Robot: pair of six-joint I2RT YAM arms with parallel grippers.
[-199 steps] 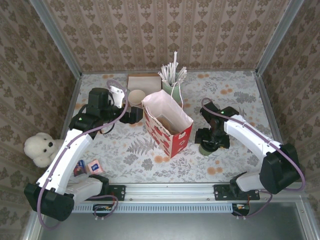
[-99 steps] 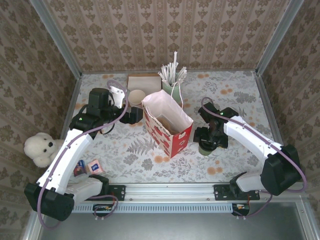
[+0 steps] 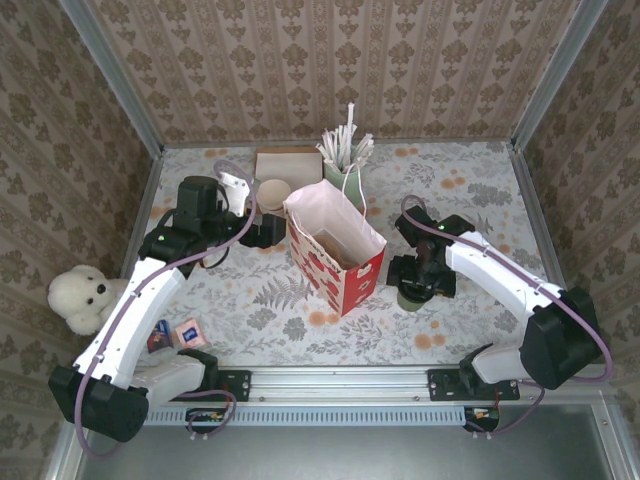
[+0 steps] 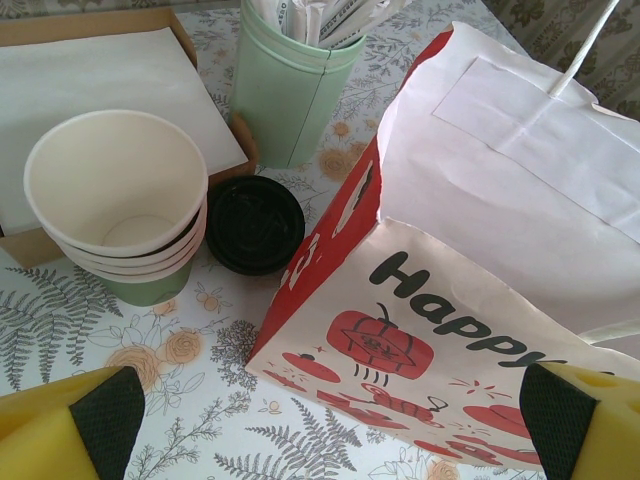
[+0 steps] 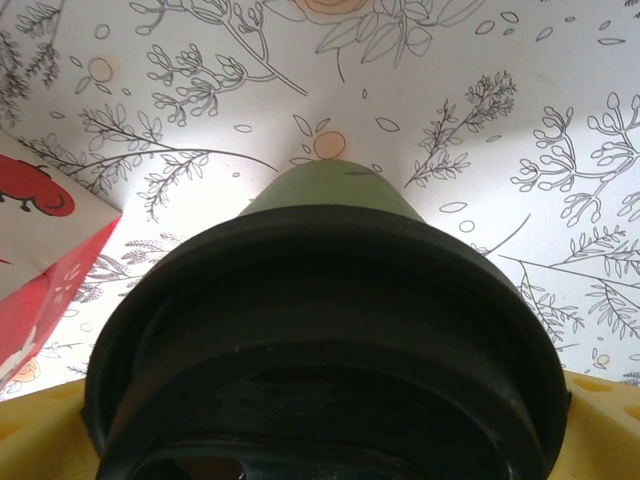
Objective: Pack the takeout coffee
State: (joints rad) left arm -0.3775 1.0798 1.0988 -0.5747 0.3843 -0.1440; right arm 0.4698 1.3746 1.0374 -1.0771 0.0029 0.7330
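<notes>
Coffee run, mid-pack: takeout coffee [image 3: 409, 298] stands upright on the table just right of the red paper bag [image 3: 362, 285], near the bag's front corner, lid up, long axis vertical. Right gripper [image 3: 421, 276] sits over it from above w/ jaws at full spread, one either side of the black lid. Its wrist cam has the lid right under the lens, yellow pads [image 5: 35, 432] flanking it low in frame. Whether the pads touch the cup can't be told; nothing looks clamped or lifted.

Left gripper [image 3: 270, 232] is on the bag's left side, jaws likewise wide, holding nothing, aimed at the bag's printed wall. Bag mouth is open upward, leaning a bit.

Right arm is clearly the nearer one: the cup is between its jaws, while the left has the whole bag btwn it and the cup. Next move prob. a squeeze, a straight lift, then a short carry left over the bag's rim.
</notes>
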